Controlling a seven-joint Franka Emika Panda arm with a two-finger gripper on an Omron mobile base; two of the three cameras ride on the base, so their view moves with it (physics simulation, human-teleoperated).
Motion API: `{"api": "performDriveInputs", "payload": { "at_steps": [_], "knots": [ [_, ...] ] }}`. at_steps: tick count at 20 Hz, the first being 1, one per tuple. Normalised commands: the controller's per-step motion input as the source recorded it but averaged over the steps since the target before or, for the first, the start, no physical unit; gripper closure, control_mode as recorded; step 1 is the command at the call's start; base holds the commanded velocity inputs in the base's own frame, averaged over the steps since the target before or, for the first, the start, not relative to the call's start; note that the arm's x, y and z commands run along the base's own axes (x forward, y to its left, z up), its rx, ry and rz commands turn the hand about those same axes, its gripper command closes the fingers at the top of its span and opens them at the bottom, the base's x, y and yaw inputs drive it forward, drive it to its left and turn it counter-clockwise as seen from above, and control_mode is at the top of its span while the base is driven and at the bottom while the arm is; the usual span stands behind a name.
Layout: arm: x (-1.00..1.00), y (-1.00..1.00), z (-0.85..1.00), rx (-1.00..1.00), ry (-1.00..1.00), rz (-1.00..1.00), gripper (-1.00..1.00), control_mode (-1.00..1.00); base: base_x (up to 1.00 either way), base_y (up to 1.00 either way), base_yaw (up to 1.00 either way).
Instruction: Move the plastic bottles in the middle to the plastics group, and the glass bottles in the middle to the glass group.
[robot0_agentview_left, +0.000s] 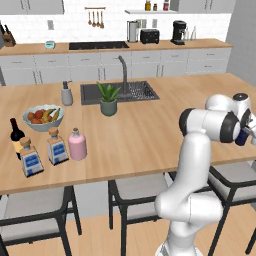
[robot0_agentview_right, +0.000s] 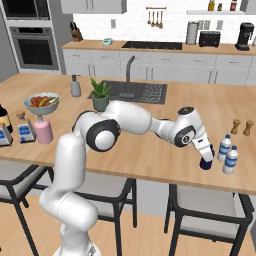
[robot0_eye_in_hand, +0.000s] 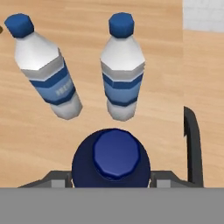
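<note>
My gripper (robot0_agentview_right: 204, 153) is shut on the small dark navy-blue bottle (robot0_agentview_right: 205, 163), held upright low over the counter near its front right edge. In the hand view the navy bottle (robot0_eye_in_hand: 111, 162) sits between my fingers (robot0_eye_in_hand: 57, 179), just short of two pale blue-capped plastic bottles (robot0_eye_in_hand: 43, 65) (robot0_eye_in_hand: 122, 65). Those plastic bottles (robot0_agentview_right: 224, 148) (robot0_agentview_right: 231, 160) stand immediately right of it. Far left stand the pale-pink bottle (robot0_agentview_left: 77, 145) and a square clear bottle (robot0_agentview_left: 57, 147). Beside them are another square bottle (robot0_agentview_left: 31, 159) and the dark wine bottle (robot0_agentview_left: 17, 137).
Brown salt and pepper shakers (robot0_agentview_right: 235, 126) stand behind the plastic bottles. A fruit bowl (robot0_agentview_left: 44, 117), potted plant (robot0_agentview_left: 108, 100), soap dispenser (robot0_agentview_left: 66, 94) and sink (robot0_agentview_left: 120, 92) occupy the back left. Stools (robot0_agentview_right: 210, 205) sit under the counter's front edge.
</note>
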Motion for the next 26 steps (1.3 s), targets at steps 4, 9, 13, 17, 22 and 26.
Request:
{"api": "performDriveInputs", "payload": {
  "at_steps": [4,9,13,17,22,26],
  "knots": [
    [0.21,-0.13,0.04,0.00,0.00,-0.02,1.00,-1.00,0.00,0.00,0.00],
    [0.13,-0.10,0.00,0.00,0.00,-0.02,1.00,-1.00,0.00,0.00,0.00],
    [0.00,-0.23,0.00,0.00,0.00,-0.05,1.00,-1.00,0.00,0.00,0.00],
    [0.00,-0.06,0.00,0.00,0.00,-0.02,1.00,-1.00,0.00,0.00,0.00],
    [0.00,0.00,-0.12,0.00,0.00,0.00,1.00,-1.00,0.00,0.00,0.00],
    [0.00,0.00,-0.38,0.00,0.00,0.00,1.00,-1.00,0.00,0.00,0.00]
  ]
}}
